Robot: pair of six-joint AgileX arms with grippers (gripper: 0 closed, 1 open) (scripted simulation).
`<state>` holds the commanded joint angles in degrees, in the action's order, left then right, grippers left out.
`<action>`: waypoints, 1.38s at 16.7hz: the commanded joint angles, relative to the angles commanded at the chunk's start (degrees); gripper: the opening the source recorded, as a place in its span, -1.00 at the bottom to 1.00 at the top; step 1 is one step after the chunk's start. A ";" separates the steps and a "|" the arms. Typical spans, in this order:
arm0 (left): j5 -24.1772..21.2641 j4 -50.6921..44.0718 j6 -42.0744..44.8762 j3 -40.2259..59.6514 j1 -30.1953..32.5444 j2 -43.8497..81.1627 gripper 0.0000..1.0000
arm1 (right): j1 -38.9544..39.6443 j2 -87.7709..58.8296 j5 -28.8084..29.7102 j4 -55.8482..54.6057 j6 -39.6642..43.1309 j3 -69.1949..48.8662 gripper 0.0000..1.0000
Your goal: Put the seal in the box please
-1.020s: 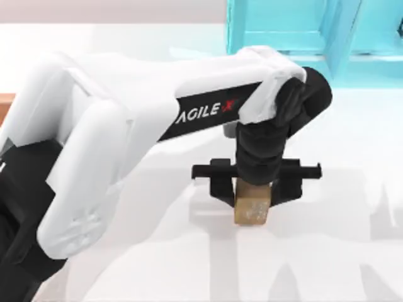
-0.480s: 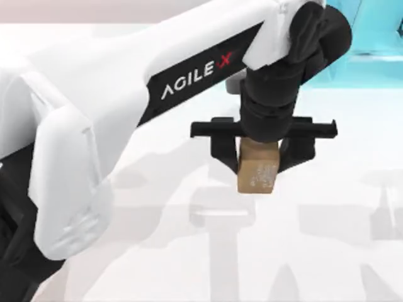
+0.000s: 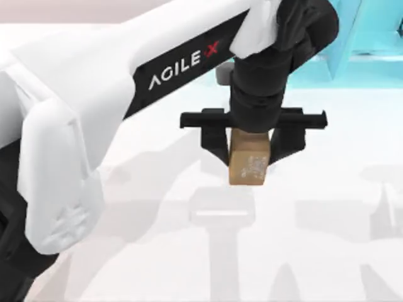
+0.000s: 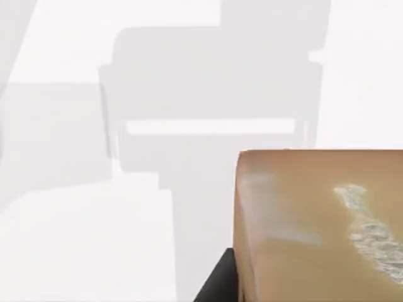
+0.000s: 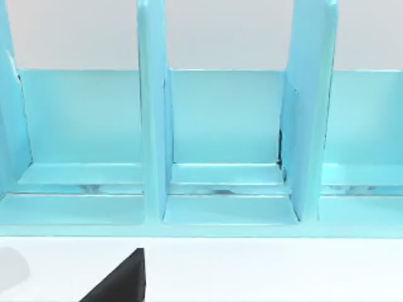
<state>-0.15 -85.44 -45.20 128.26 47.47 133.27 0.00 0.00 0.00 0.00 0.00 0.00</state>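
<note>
The left gripper (image 3: 250,148), seen from above near the middle of the table, is clamped on the seal (image 3: 247,166), its two black fingers (image 3: 216,141) pressing the block's opposite sides while the speckled face points toward the camera. The seal hangs clear of the white table (image 3: 327,251), to judge from the separate shadow cast on the surface below it; in the left wrist view the tan block (image 4: 318,223) sits close under the lens with the gripper's shadow on the table beyond. The box lies at the left edge of the top view, now hidden under the arm, so the seal is not yet in it and the carry is judged to be at an early stage. The turquoise shelf unit (image 5: 227,138) stands along the table's far edge, just behind the raised wrist, and faces the right wrist camera. Risks from here: the grip covers only the block's upper part, so a sharp swing could tilt or drop it; a high sweep might brush the shelf.
</note>
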 joint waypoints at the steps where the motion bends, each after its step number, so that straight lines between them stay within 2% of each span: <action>1: 0.02 0.09 1.81 -1.04 -1.83 -0.87 -1.00 | 0.00 0.00 0.00 0.00 0.00 0.00 1.00; 5: 0.12 0.91 14.53 -7.93 -14.83 -6.67 -1.00 | 0.00 0.00 0.00 0.00 0.00 0.00 1.00; 11: 0.30 3.12 43.37 -23.27 -44.26 -19.38 -1.00 | 0.00 0.00 0.00 0.00 0.00 0.00 1.00; 14: 0.27 4.52 54.96 -30.32 -55.91 -25.57 -1.00 | 0.00 0.00 0.00 0.00 0.00 0.00 1.00; 18: 0.15 5.78 62.08 -35.76 -63.00 -30.45 -1.00 | 0.00 0.00 0.00 0.00 0.00 0.00 1.00; 23: 0.26 5.71 62.36 -35.82 -63.05 -30.40 -1.00 | 0.00 0.00 0.00 0.00 0.00 0.00 1.00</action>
<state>0.12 -79.73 17.16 92.44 -15.58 102.87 0.00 0.00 0.00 0.00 0.00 0.00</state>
